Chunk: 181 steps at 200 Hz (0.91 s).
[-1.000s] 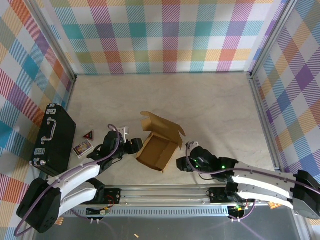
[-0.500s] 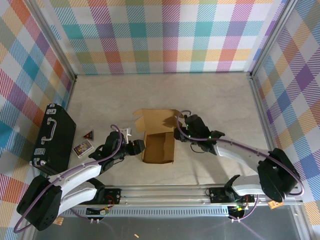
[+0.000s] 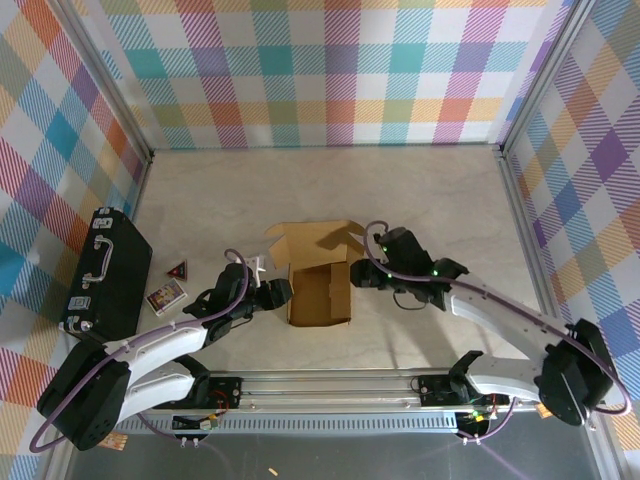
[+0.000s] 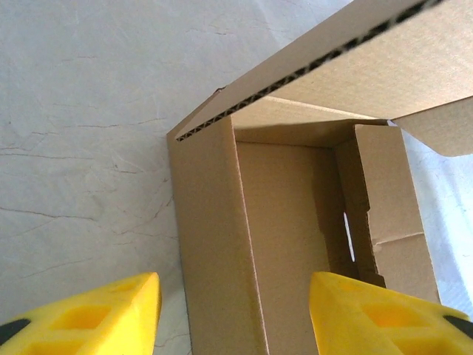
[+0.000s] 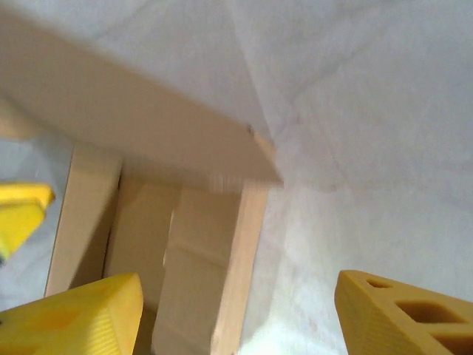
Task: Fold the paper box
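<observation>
The paper box [image 3: 318, 295], brown corrugated cardboard, sits open near the table's front middle, with its lid flap [image 3: 305, 240] raised at the far side. My left gripper [image 3: 277, 293] is at the box's left wall. In the left wrist view it [image 4: 236, 318] is open, its yellow fingers [image 4: 111, 318] either side of that wall [image 4: 211, 244] and apart from it. My right gripper [image 3: 360, 272] is at the box's right wall. In the right wrist view it [image 5: 236, 314] is open, one finger above the box, the other over the table.
A black hard case [image 3: 105, 275] lies at the left edge. Two small cards [image 3: 165, 295] lie between it and my left arm. A metal rail [image 3: 400, 385] runs along the near edge. Plaid walls [image 3: 330, 70] close the back and sides.
The box turned from skewed to square with the table edge. My right arm swung from the front up to the box's right wall and its jaws widened. The left jaws narrowed slightly.
</observation>
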{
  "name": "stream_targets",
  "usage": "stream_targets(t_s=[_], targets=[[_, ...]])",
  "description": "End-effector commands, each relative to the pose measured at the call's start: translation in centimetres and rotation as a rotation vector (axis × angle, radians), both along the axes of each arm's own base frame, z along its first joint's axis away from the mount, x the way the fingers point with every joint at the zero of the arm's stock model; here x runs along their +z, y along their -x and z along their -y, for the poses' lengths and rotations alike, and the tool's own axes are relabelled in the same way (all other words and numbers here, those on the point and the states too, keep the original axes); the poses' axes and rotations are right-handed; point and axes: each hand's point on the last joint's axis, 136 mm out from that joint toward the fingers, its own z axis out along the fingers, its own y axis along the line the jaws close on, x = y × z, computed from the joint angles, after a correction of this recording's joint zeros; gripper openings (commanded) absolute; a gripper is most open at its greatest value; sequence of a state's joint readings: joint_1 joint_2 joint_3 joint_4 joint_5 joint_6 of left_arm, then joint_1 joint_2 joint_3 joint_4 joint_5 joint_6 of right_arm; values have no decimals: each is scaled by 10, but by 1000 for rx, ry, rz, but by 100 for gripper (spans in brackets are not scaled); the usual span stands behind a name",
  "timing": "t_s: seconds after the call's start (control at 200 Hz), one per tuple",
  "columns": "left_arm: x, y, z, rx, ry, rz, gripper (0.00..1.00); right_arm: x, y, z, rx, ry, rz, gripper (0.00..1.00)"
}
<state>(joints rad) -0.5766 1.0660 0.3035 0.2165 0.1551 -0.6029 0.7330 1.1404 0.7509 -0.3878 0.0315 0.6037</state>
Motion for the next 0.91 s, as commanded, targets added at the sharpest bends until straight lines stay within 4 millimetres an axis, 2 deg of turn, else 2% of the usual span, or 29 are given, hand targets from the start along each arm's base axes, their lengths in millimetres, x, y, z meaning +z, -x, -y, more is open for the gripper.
stream_targets(t_s=[0.0, 0.11, 0.185, 0.39, 0.57, 0.9], targets=[[4, -3, 0, 25, 9, 17, 55, -28, 40, 2, 1, -4, -141, 67], [2, -4, 1, 32, 9, 14, 53, -38, 40, -8, -37, -7, -127, 61], [1, -4, 2, 28, 7, 7, 52, -42, 32, -20, -51, -19, -125, 59], [-2, -5, 5, 23, -2, -5, 51, -47, -2, -35, -133, 21, -69, 54], [-4, -5, 6, 16, -8, -15, 51, -59, -12, -52, -115, 49, -84, 52], [-8, -5, 7, 4, -32, -20, 50, -83, -23, -45, -125, 213, -72, 44]])
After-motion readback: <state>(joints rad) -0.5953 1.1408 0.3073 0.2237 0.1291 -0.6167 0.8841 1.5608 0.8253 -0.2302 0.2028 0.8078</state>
